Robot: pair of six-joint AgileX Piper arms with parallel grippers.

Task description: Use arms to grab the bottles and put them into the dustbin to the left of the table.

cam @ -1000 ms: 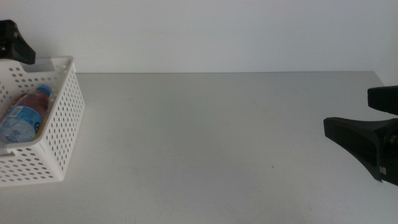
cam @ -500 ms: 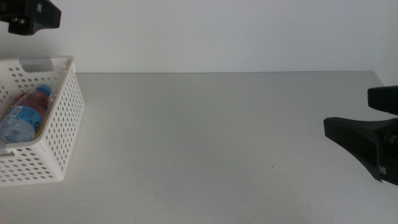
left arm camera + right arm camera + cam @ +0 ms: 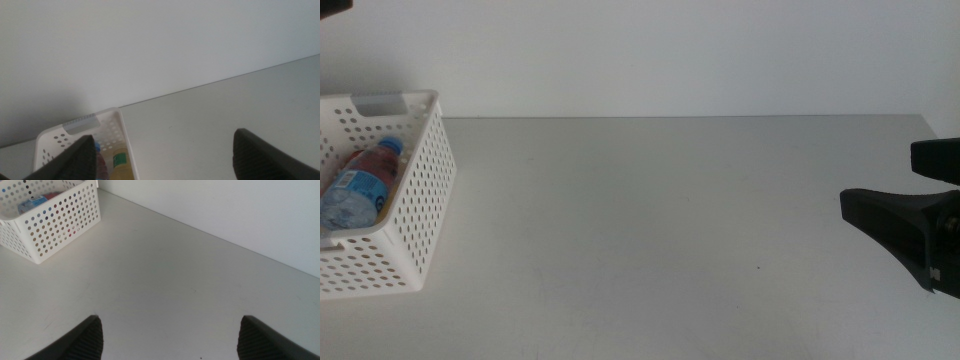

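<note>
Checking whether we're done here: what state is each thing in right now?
Water bottle: lying in the dustbin.
Juice bottle: inside the dustbin.
Dustbin: upright on the table's left.
Left gripper: open, raised above the dustbin.
Right gripper: open, empty, over the table.

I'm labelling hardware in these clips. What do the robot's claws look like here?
Both are matte black. The right claw shows as two tapered, wedge-shaped jaws with a small pale mark low on the body. In the wrist views, the left claw and the right claw's jaws appear as dark, finely ribbed rounded tips. No cables are visible.
</note>
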